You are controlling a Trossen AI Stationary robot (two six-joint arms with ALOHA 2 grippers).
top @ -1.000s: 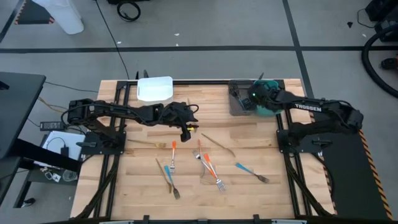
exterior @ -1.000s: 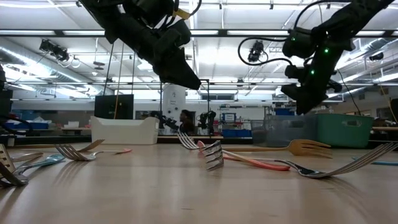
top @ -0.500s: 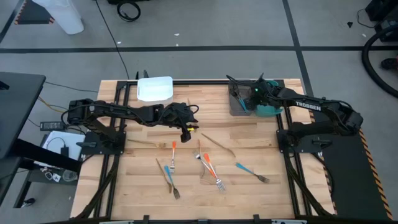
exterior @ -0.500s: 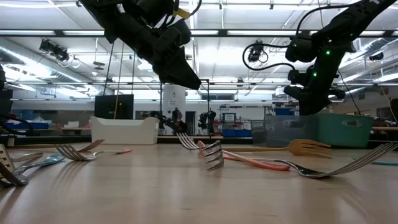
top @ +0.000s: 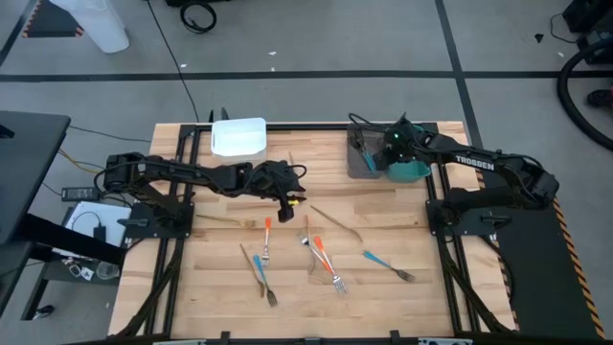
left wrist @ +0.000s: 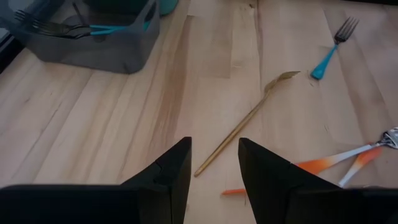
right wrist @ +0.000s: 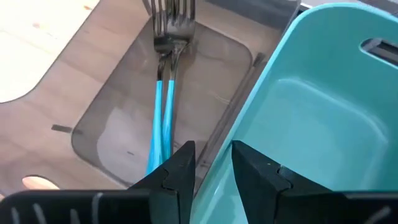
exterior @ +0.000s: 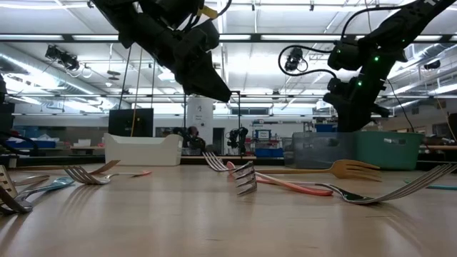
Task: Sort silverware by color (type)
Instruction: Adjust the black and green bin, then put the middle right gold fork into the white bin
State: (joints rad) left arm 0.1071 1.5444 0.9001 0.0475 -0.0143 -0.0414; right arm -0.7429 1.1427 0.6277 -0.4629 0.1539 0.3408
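Note:
Several forks lie flat on the wooden table: an orange-handled one (top: 267, 240), two more orange ones (top: 324, 255), blue-handled ones (top: 388, 265) (top: 259, 270) and a thin gold one (top: 335, 220). My left gripper (top: 287, 203) hangs open and empty above the table's middle, with the gold fork (left wrist: 249, 118) just beyond its fingertips (left wrist: 214, 168). My right gripper (right wrist: 211, 165) is open and empty above the wall between the grey bin (right wrist: 93, 118) and the teal bin (right wrist: 323, 93). Two blue-handled forks (right wrist: 163, 106) lie in the grey bin.
A white bin (top: 238, 137) stands at the far left of the table. The grey bin (top: 352, 165) and the teal bin (top: 414, 172) stand side by side at the far right. Both arm bases stand at the table's left and right edges.
My right gripper has drawn back a little from over the grey bin toward the teal bin, so the blue forks in the grey bin now show in the high view.

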